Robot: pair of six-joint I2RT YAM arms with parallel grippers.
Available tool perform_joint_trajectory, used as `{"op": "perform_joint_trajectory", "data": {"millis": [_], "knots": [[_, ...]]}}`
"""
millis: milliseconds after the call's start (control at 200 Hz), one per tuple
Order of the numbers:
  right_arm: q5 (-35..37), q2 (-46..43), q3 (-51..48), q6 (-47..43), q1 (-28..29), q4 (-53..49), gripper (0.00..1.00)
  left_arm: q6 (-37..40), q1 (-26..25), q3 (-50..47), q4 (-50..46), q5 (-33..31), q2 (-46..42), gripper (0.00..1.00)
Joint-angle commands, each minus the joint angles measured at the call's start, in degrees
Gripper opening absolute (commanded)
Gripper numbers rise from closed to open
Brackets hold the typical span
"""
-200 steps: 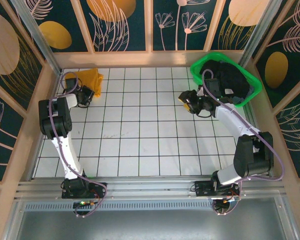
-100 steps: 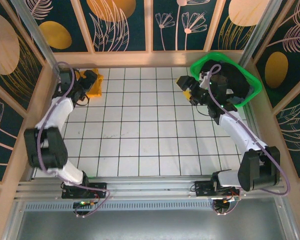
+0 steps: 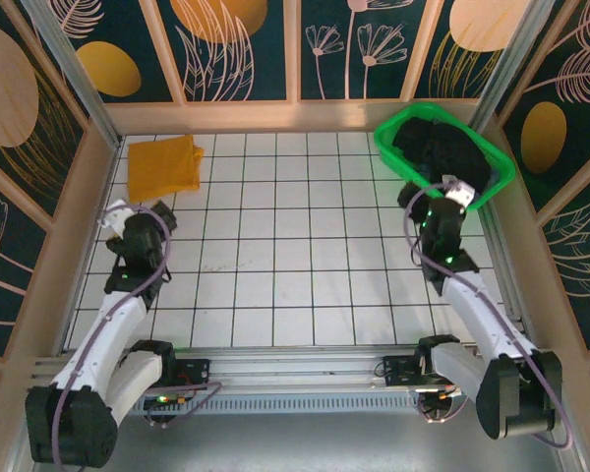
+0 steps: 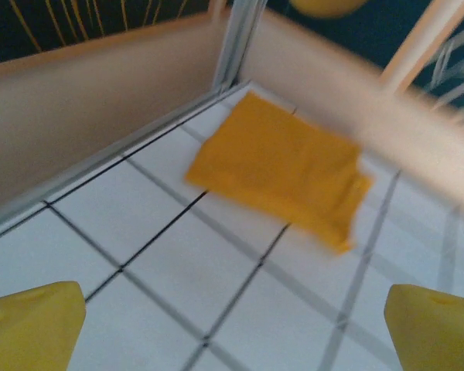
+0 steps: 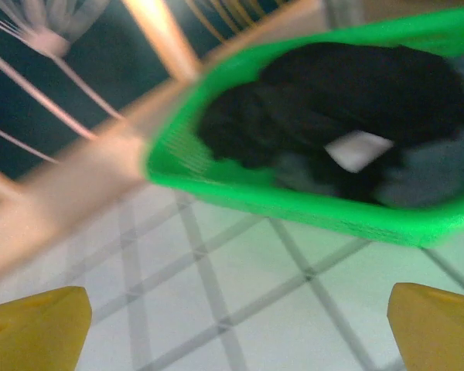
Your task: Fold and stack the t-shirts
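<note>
Hovering over the counter [image 3: 275,256] with left claw [image 4: 232,332] and right claw [image 5: 232,328] both spread wide and gripping nothing.

Lying folded flat in the counter's far-left corner, the orange t-shirt [image 4: 278,166], ahead of the left claw and well apart from it. Pointing the right claw at the green basket [image 5: 294,205] in the far-right corner, near its front wall but not touching. Sitting heaped inside: dark clothes [image 5: 332,93], a pale tag [image 5: 359,151] and some grey cloth [image 5: 433,170], with no orange showing. Probably reaching for the next garment: pinching a top fold rather than the rim, lifting clear of the wall, spreading it on open counter before folding, then stacking it squarely on the orange one.
</note>
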Motion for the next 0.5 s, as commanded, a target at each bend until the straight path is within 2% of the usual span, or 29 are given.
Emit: {"op": "perform_joint_trajectory", "data": {"millis": [0, 95, 185, 340, 430, 495], "knots": [[9.53, 3.72, -5.45, -14.11, -0.36, 16.24, 0.99, 15.52, -0.15, -7.87, 18.53, 2.74, 0.22, 0.99], [7.80, 7.75, -8.08, -14.91, -1.42, 22.07, 0.99, 13.23, -0.07, -13.75, 31.32, 3.50, 4.00, 0.99], [5.27, 12.24, -10.17, -15.93, -2.12, 29.58, 0.99, 14.27, -0.07, -12.62, 36.58, 2.60, 12.34, 0.99], [0.55, 21.24, -11.23, -19.52, -4.30, 39.89, 0.99, 15.44, 1.41, -11.31, 51.34, 2.70, 25.56, 0.99], [-3.31, 24.44, -11.42, -22.14, -5.85, 44.83, 0.99, 19.51, 2.46, -7.01, 51.14, 4.53, 30.44, 0.99], [-6.01, 26.37, -12.05, -21.51, -7.40, 47.87, 0.99, 19.73, 3.54, -7.10, 55.23, 5.35, 33.28, 0.99]]}}
